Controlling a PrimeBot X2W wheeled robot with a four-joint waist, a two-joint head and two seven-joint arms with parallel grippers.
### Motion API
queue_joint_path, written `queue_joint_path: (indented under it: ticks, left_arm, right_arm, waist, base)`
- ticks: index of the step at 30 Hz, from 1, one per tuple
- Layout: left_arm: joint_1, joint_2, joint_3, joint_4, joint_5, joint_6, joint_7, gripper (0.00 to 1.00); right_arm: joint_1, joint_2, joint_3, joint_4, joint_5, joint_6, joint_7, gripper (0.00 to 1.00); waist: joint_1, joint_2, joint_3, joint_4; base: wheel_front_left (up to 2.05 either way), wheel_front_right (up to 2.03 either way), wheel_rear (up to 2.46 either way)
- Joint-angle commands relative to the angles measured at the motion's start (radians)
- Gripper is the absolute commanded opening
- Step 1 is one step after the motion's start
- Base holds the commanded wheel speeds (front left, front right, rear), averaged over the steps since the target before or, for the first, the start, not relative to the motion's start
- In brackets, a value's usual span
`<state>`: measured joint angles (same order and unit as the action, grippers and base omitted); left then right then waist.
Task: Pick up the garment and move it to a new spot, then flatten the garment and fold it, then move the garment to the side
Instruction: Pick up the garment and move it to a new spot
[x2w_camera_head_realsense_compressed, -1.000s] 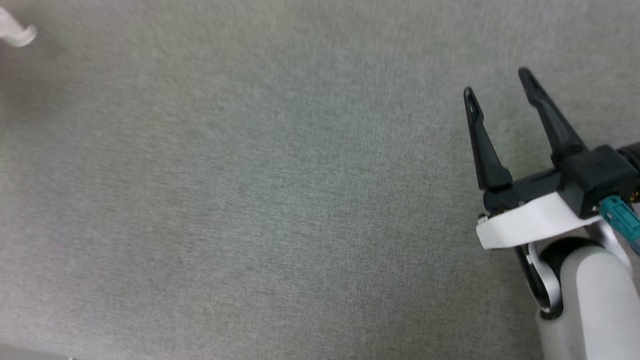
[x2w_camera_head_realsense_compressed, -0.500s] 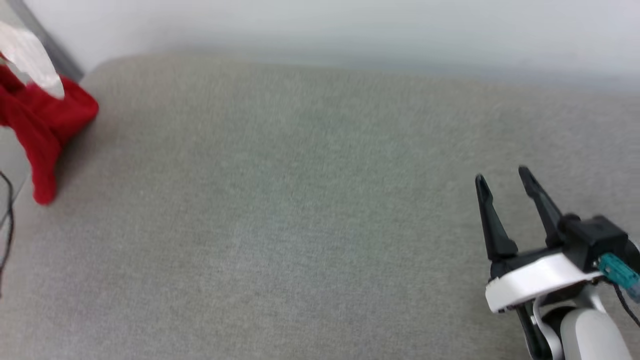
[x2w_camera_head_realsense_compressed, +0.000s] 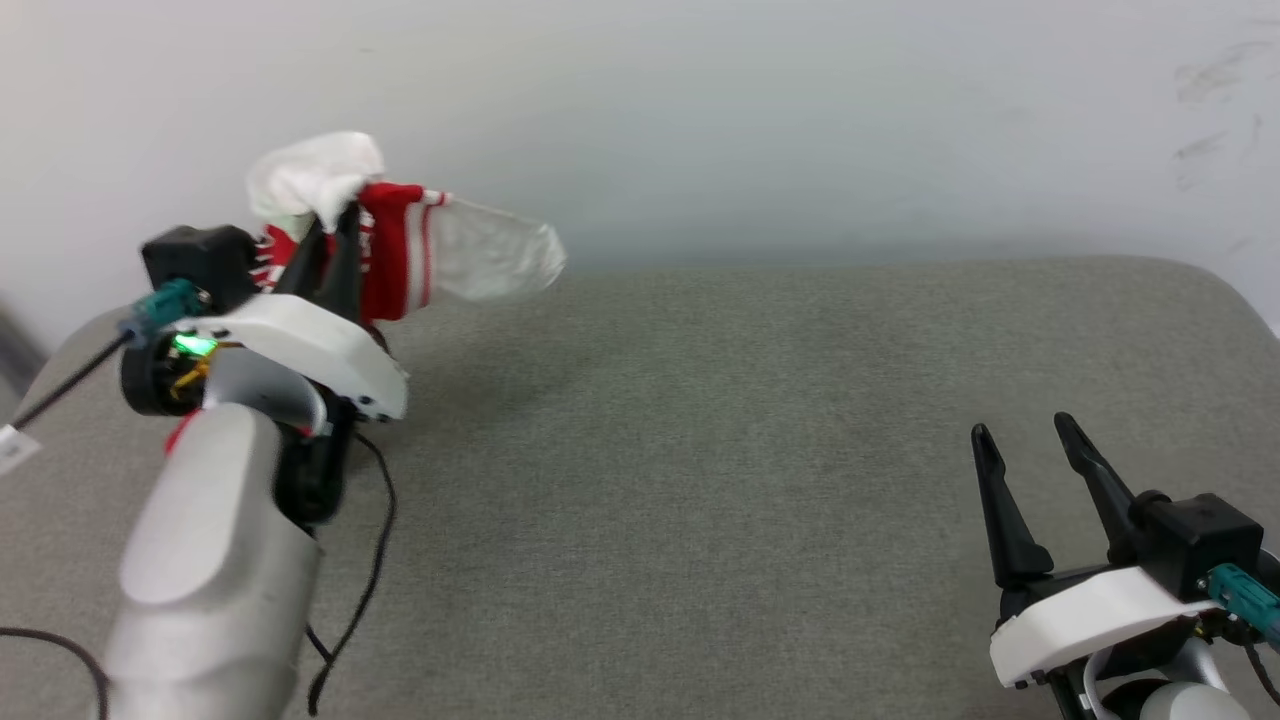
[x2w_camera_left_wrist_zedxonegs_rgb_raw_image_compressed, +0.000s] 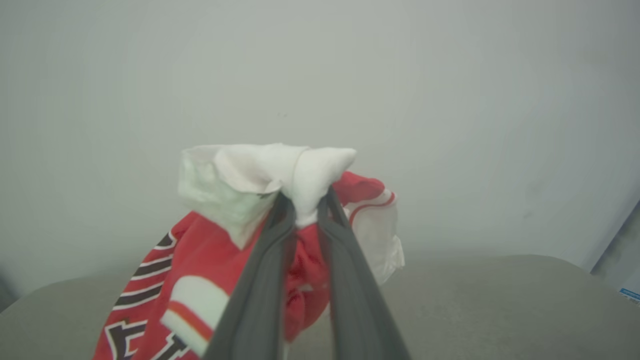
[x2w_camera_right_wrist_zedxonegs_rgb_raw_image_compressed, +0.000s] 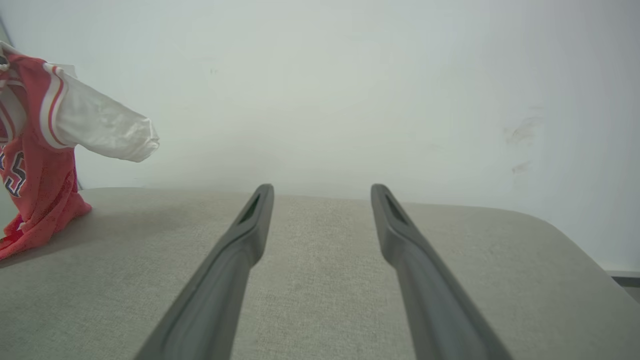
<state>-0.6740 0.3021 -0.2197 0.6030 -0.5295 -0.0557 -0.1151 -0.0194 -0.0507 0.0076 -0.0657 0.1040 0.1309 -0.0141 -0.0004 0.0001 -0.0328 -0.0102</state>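
Pinching garment (x2w_camera_left_wrist_zedxonegs_rgb_raw_image_compressed: 200, 250), left end effector (x2w_camera_left_wrist_zedxonegs_rgb_raw_image_compressed: 306, 200), black-white lettering (x2w_camera_right_wrist_zedxonegs_rgb_raw_image_compressed: 12, 177) partly hidden

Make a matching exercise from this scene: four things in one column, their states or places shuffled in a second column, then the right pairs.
Column one
1. left gripper
2. right gripper
3. garment
4. grey padded surface

Column two
A. open, holding nothing
B. hanging bunched at the robot's left, its lower end resting on the padding
C. shut on white and red cloth
D. lies beneath both arms

Pairs: 1-C, 2-A, 3-B, 4-D
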Motion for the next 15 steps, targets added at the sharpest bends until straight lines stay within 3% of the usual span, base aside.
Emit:
queue_joint_path:
  ticks: [1, 8, 15]
  left_arm:
    - [0.039, -0.015, -0.006, -0.039, 0.000, 0.010, 0.002, 0.00]
    - [0.213, -0.155, -0.145, -0.312, 0.018, 0.036, 0.049, 0.00]
    - [0.343, -0.220, -0.291, -0.360, 0.053, 0.035, 0.010, 0.00]
  right_arm:
    - [0.012, 0.001, 0.001, -0.005, 0.003, 0.000, 0.005, 1.00]
    - [0.026, 0.001, -0.011, -0.028, -0.005, 0.000, 0.023, 1.00]
    - [0.016, 0.001, -0.017, -0.047, 0.005, 0.000, 0.027, 1.00]
  waist:
    - [0.0004, -0.0001, -0.020, -0.049]
    - [0.0004, -0.0001, 0.009, -0.112]
    - [0.0004, -0.0001, 0.084, -0.127]
  base:
    - [0.00, 0.00, 0.00]
    - [0.00, 0.00, 0.00]
    - [0.00, 0.00, 0.00]
